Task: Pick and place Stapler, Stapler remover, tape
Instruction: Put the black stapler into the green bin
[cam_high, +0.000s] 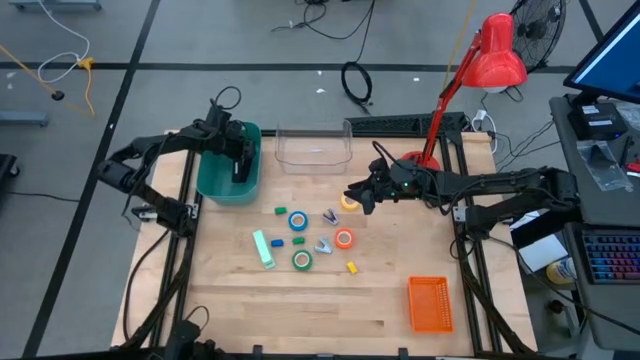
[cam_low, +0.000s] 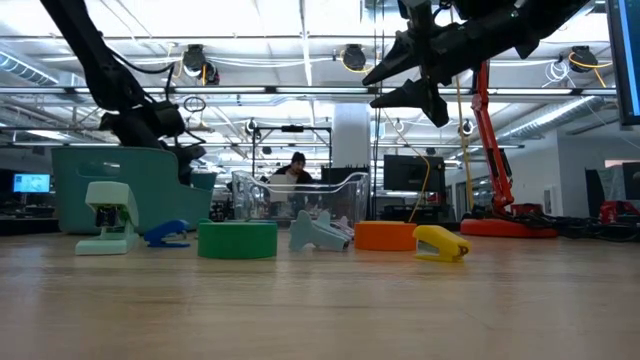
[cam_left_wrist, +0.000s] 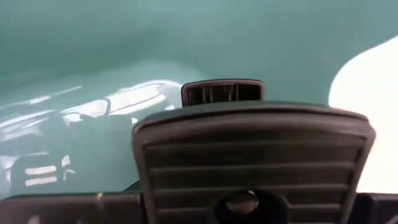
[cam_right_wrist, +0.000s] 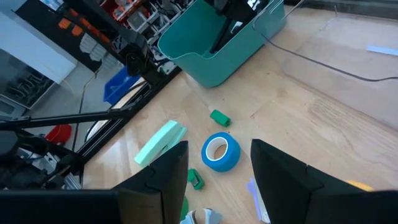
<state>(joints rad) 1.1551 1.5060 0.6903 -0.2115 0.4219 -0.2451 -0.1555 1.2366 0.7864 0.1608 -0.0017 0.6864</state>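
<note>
Hovering open-jawed, right gripper (cam_high: 352, 194) has blue tape (cam_right_wrist: 220, 152) ahead; left gripper (cam_high: 240, 160) (fingers unreadable) is inside teal bin (cam_high: 212, 180); stapler (cam_high: 263, 249) unplaced.

Even, bright overhead light; worktop (cam_high: 300, 300) evenly lit, shadows soft and short. Ceiling lamps (cam_low: 352, 57) seen as glare spots in low view. Left wrist view filled by blurred teal bin wall (cam_left_wrist: 186, 37) with pale reflections. Right wrist view sharp.
</note>
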